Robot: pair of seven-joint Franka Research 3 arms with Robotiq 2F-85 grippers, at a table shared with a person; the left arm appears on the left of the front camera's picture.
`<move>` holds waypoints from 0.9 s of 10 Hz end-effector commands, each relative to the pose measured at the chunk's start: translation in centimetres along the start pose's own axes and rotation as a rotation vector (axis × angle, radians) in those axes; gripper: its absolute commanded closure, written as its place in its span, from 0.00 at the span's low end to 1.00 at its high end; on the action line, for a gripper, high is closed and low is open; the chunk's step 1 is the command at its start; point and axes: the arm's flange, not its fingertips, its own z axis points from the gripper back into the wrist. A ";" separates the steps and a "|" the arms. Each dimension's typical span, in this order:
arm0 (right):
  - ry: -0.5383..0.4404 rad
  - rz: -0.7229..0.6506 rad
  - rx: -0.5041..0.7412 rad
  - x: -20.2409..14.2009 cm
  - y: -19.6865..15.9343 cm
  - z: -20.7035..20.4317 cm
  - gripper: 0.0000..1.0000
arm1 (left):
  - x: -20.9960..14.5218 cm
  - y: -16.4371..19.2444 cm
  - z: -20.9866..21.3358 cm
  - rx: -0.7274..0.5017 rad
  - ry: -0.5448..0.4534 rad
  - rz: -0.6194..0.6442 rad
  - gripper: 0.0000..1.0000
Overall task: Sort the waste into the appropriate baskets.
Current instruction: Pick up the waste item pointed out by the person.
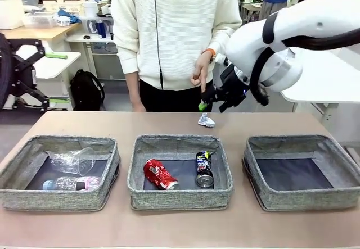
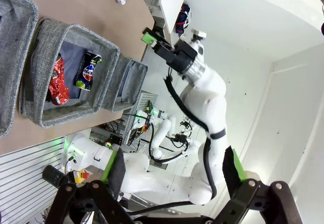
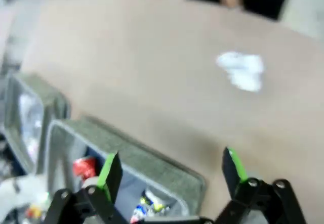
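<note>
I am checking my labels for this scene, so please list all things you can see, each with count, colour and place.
baskets: 3, grey woven, in a row on the table; left, middle, right, the right one holds nothing
table: 1, brown, under everything
clear plastic cup: 1, transparent, in the left basket
clear plastic bottle: 1, clear with pinkish label, lying in the left basket
crushed red can: 1, red, in the middle basket
crushed dark blue-silver can: 1, in the middle basket, right of the red one
crumpled white paper wad: 1, white, on the table beyond the baskets
person's hand: 1, pointing down toward the wad
right gripper: open, above the wad
left gripper: open, high off the table
</note>
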 end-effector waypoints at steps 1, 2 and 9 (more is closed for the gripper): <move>-0.062 -0.078 -0.104 -1.3 0.2 2.5 0.00 | -0.1 -0.3 0.0 -0.017 -0.004 0.008 0.00; 0.000 0.000 0.000 0.0 0.0 0.0 0.00 | -0.1 -0.3 0.0 -0.017 -0.004 0.008 0.00; -0.243 0.097 -0.166 1.3 -6.2 -7.1 0.00 | -0.1 -0.3 0.0 -0.017 -0.004 0.008 0.00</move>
